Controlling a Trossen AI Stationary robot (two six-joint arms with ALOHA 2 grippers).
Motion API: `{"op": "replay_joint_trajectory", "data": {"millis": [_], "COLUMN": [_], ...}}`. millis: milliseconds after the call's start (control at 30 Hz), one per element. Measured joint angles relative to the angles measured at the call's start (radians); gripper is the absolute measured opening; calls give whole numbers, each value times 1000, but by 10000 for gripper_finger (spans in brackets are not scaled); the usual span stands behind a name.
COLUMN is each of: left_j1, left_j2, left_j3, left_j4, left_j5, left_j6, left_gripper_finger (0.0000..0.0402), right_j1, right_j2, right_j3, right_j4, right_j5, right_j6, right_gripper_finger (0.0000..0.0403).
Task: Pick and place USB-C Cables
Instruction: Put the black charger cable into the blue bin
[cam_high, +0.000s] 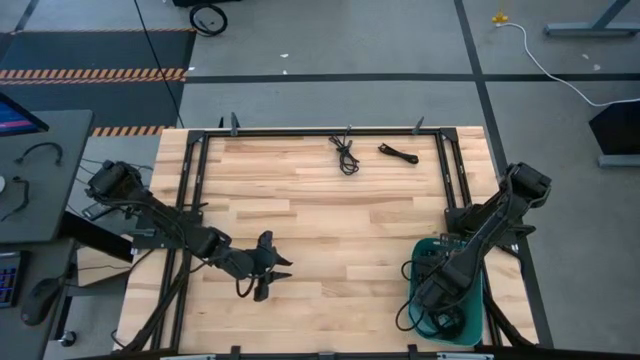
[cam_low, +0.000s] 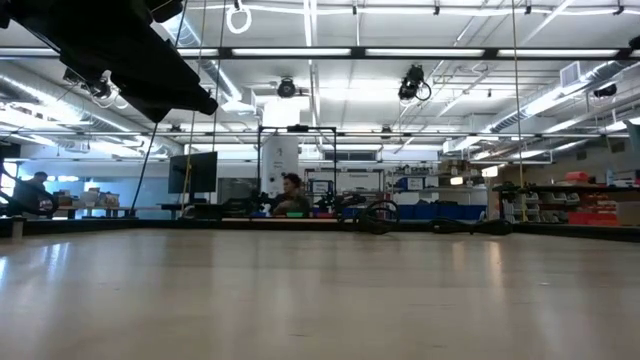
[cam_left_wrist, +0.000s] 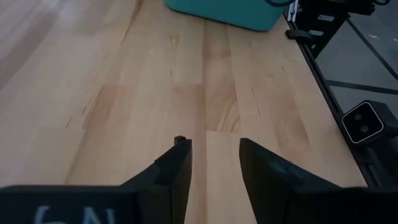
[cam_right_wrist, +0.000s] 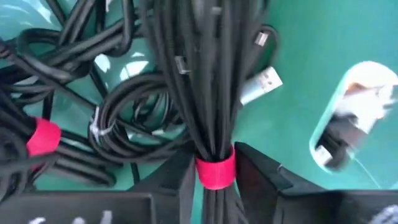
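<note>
The USB-C cables are thin black cords. Two lie loose near the table's far edge: a coil (cam_high: 345, 153) and a short bundle (cam_high: 398, 153). Several more lie heaped in a teal bin (cam_high: 476, 310) at the near right corner, some with red ties (cam_right_wrist: 43, 137). My right gripper (cam_high: 437, 300) reaches down into the bin and is shut on one bundle (cam_right_wrist: 211, 74). My left gripper (cam_high: 284, 270) is open above bare wood near the table's middle, toward the near edge (cam_left_wrist: 214, 149). It points at the bin (cam_left_wrist: 224, 12). My right gripper (cam_right_wrist: 216, 163) pinches a straight bundle of black cords between its two fingers, right at the bundle's red tie (cam_right_wrist: 216, 171). The fingers lie across the bundle. Its plug ends (cam_right_wrist: 261, 84) reach out over the other cords in the bin.
A black frame rail (cam_high: 320, 132) runs along the table's far edge and down both sides. The bin wall has an oval handle cut-out (cam_right_wrist: 354, 118). Bare wood (cam_high: 340, 220) lies between the two arms. A desk with loose items (cam_high: 40, 160) stands left of the table.
</note>
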Motion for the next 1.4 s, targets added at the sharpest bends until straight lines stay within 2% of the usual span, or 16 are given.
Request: {"op": "replay_joint_trajectory", "data": {"millis": [233, 333, 400, 500, 567, 733, 833, 933, 1067, 1200, 1300, 1367, 1400], "left_j1": [0, 0, 0, 0, 0, 0, 0, 0, 0, 0, 2, 22, 49], "left_j2": [0, 0, 0, 0, 0, 0, 0, 0, 0, 0, 0, 0, 0], "left_j3": [0, 0, 0, 0, 0, 0, 0, 0, 0, 0, 0, 0, 5], "left_j4": [0, 0, 0, 0, 0, 0, 0, 0, 0, 8, 31, 47, 48], "left_j5": [0, 0, 0, 0, 0, 0, 0, 0, 0, 0, -42, -118, -145], "left_j6": [0, 0, -1, -1, 0, -1, -1, -6, -27, -27, -47, -117, -148], "left_gripper_finger": [142, 142, 142, 142, 142, 142, 142, 142, 142, 142, 139, 134, 130], "right_j1": [3, 20, 30, 42, 53, 59, 59, 59, 68, 95, 132, 163, 179], "right_j2": [0, 0, 0, -1, -1, -1, -1, 0, 0, 0, 0, -1, -1], "right_j3": [174, 226, 234, 199, 150, -10, -91, -106, -22, 136, 257, 309, 318], "right_j4": [-170, -156, -153, -192, -193, 49, 157, 148, 32, -106, -166, -151, -121], "right_j5": [35, 118, 144, 154, 176, 121, 160, 206, 196, 203, 309, 489, 619], "right_j6": [85, 100, 139, 282, 404, 517, 572, 622, 636, 661, 701, 703, 702], "right_gripper_finger": [125, 113, 91, 34, 10, 6, 5, 4, 3, 3, 3, 4, 4]}}
